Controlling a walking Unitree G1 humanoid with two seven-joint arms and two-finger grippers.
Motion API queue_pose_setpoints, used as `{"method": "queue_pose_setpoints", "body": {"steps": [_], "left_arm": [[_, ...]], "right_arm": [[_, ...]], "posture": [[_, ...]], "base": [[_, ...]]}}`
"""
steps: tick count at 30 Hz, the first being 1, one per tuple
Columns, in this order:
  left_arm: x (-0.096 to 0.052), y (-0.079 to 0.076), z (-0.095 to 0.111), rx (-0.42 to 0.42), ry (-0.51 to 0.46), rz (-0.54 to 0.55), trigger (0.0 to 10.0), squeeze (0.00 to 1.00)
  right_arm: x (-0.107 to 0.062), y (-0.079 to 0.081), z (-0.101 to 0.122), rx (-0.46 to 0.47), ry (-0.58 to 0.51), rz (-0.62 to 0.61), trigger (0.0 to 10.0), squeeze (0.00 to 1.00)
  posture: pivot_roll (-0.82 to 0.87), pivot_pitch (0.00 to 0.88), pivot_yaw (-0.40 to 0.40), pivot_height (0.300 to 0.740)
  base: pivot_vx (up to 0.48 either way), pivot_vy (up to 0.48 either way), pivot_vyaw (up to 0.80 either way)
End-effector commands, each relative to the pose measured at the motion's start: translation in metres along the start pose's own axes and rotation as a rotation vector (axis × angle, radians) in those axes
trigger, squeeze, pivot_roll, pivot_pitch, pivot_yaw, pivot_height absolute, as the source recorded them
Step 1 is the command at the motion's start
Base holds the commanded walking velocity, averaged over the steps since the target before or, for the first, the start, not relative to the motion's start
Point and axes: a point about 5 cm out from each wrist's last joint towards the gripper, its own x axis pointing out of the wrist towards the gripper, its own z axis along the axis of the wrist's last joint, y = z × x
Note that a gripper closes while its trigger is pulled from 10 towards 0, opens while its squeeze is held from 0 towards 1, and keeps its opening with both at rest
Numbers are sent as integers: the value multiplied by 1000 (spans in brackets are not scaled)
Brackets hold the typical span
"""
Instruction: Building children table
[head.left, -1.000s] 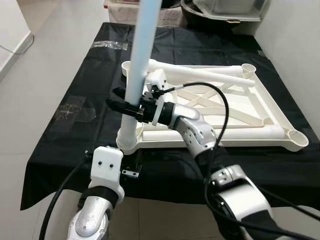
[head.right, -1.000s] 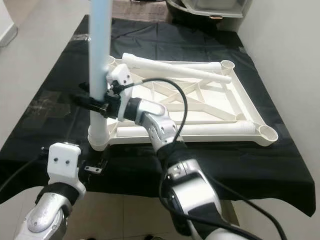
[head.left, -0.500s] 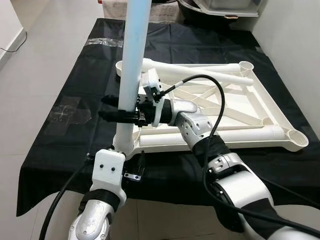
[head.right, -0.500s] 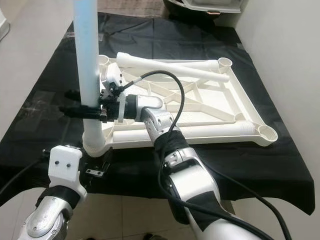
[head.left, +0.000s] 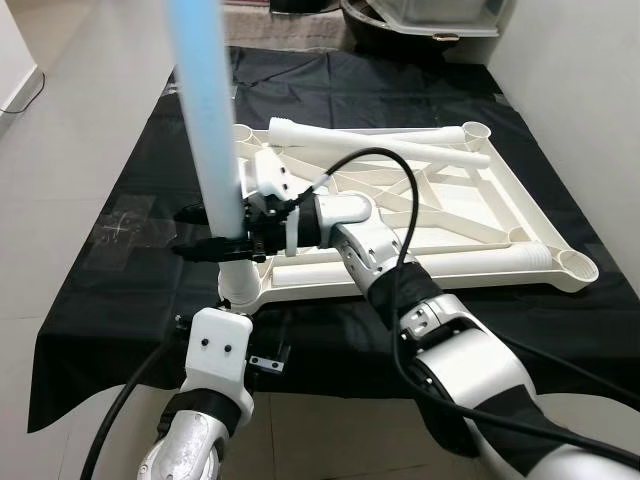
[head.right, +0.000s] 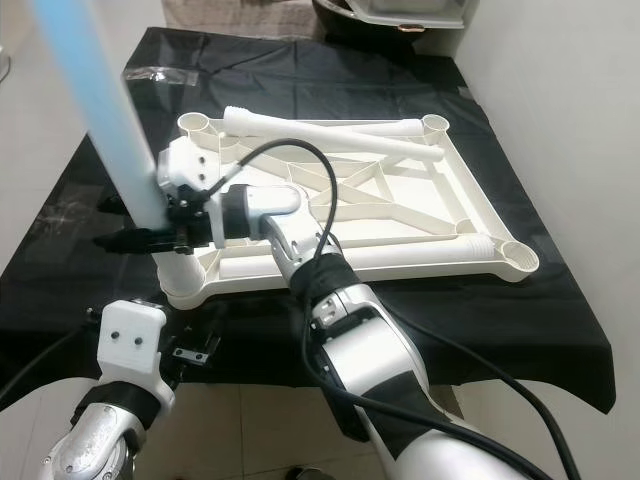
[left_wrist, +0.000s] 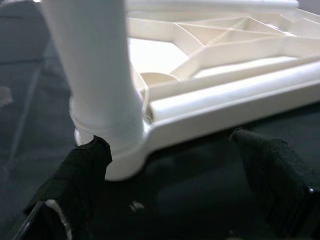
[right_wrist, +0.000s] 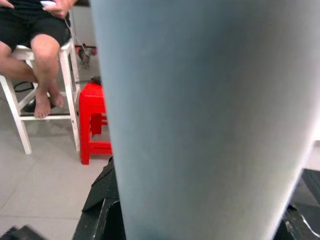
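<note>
A white plastic children's table top (head.left: 440, 215) lies upside down on a black-covered table (head.left: 140, 170), its ribbed underside and round corner sockets facing up. A pale blue-white table leg (head.left: 205, 130) stands in the near-left corner socket (head.left: 238, 290), leaning to the left at its top. Two loose white legs (head.left: 400, 150) lie along the far edge of the frame, and another lies along the near edge. The right gripper (head.left: 200, 243) reaches across from the right, its black fingers pinching the standing leg just above the socket. The left gripper (left_wrist: 170, 165) is held above the table's near edge with its fingers spread on either side of the socket, touching nothing. In the right wrist view, a seated person's legs (right_wrist: 42, 65) and a red stool (right_wrist: 95, 120) show beyond the leg. Half a second earlier the leg stood nearly upright; it now tilts
</note>
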Motion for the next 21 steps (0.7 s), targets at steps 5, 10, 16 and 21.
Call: {"method": "queue_pose_setpoints", "body": {"steps": [5, 10, 16, 21], "left_arm": [[-2, -1, 0, 5, 4, -8, 10000, 0], [-3, -1, 0, 6, 5, -6, 10000, 0], [-3, 0, 0, 12, 2, -1, 10000, 0], [-3, 1, 0, 15, 0, 0, 10000, 0]], "right_arm": [[-8, 3, -46, 246, 105, -149, 10000, 0], [-13, -5, -41, 328, 10, -247, 10000, 0], [-23, -6, -45, 363, -54, -279, 10000, 0], [-25, 1, -50, 353, -59, -213, 10000, 0]], "posture": [[113, 234, -139, 740], [112, 234, -139, 740], [113, 227, -137, 740], [113, 223, -136, 740]], "base": [[0, 0, 0], [0, 0, 0], [0, 0, 0], [0, 0, 0]]}}
